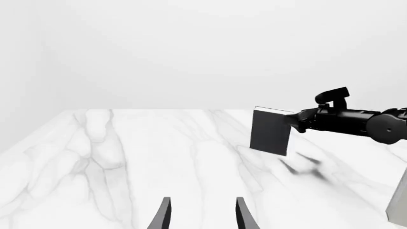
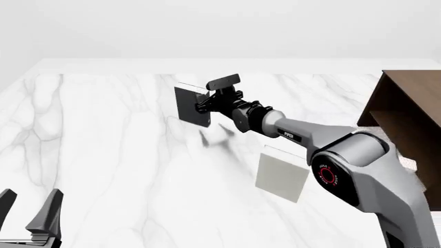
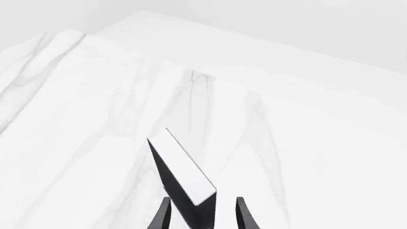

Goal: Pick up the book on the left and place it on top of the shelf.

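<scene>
The book (image 2: 191,106), black-covered with white page edges, stands upright on the marble table (image 2: 103,155) at mid-table. It also shows in the left wrist view (image 1: 270,131). My right gripper (image 2: 204,106) reaches far forward and stands open around the book's near edge. In the right wrist view the book (image 3: 184,174) sits between the two fingers (image 3: 242,214), with a gap on one side. My left gripper (image 2: 29,206) rests open and empty at the table's near left corner, far from the book. The shelf (image 2: 408,106), dark brown wood, stands at the right edge.
A white-covered book (image 2: 280,173) stands upright under my right forearm (image 2: 310,135), between the black book and the shelf. A pale edge of a white book (image 1: 399,205) shows at the border of the left wrist view.
</scene>
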Robot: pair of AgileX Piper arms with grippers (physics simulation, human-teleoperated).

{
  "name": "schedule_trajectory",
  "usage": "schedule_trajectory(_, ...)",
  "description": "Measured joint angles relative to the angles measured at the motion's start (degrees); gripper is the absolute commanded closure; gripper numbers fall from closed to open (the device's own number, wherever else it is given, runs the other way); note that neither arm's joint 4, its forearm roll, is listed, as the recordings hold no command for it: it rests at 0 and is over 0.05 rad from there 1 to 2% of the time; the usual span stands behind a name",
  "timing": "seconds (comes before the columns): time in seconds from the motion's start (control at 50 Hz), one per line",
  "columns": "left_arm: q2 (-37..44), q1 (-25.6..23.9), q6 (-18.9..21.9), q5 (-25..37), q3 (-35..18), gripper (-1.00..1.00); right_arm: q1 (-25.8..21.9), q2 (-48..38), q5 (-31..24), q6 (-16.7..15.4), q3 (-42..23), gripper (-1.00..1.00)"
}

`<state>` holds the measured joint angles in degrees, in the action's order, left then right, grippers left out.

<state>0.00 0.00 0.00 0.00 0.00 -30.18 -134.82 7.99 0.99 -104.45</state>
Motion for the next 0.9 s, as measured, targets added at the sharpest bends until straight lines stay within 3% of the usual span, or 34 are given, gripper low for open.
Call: schedule_trajectory(0.9, 0.00, 0.00, 0.00, 0.00, 0.00, -1.00, -0.49, -7.63, -3.44, 0.43, -8.74, -1.00)
